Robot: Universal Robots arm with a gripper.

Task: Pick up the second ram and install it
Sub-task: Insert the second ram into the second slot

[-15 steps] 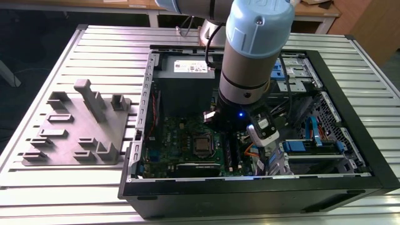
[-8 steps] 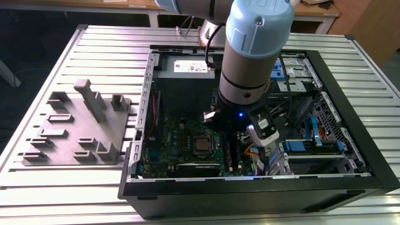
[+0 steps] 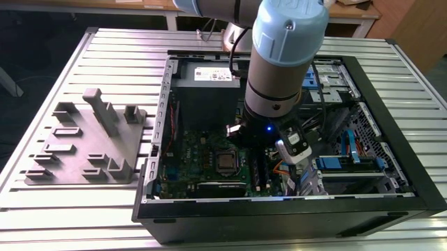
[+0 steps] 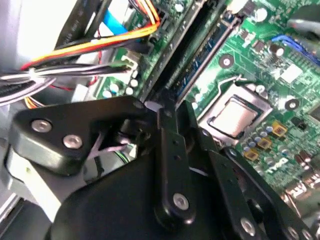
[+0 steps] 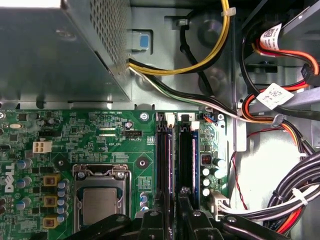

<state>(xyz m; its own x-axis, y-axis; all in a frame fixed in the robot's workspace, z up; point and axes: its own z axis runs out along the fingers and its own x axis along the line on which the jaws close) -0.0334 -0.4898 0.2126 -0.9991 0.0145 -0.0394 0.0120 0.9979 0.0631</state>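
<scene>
Inside the open computer case (image 3: 391,157), my gripper (image 3: 262,156) is low over the green motherboard (image 5: 100,130), to the exterior view's right of the processor socket (image 3: 225,163). In both wrist views its fingertips (image 4: 167,107) stand close together at the near end of the two long black memory slots (image 5: 164,155). The second ram (image 4: 197,62) is a thin dark strip on edge that runs from between the fingertips along one slot (image 5: 186,155). How deep it sits in that slot I cannot tell. The gripper's black linkage (image 5: 175,222) hides its near end.
A grey fixture (image 3: 87,144) lies on the slatted table at the exterior view's left of the case. Orange, yellow, black and white cables (image 5: 280,115) crowd the case wall beside the slots. The metal power supply box (image 5: 55,55) stands beyond the motherboard.
</scene>
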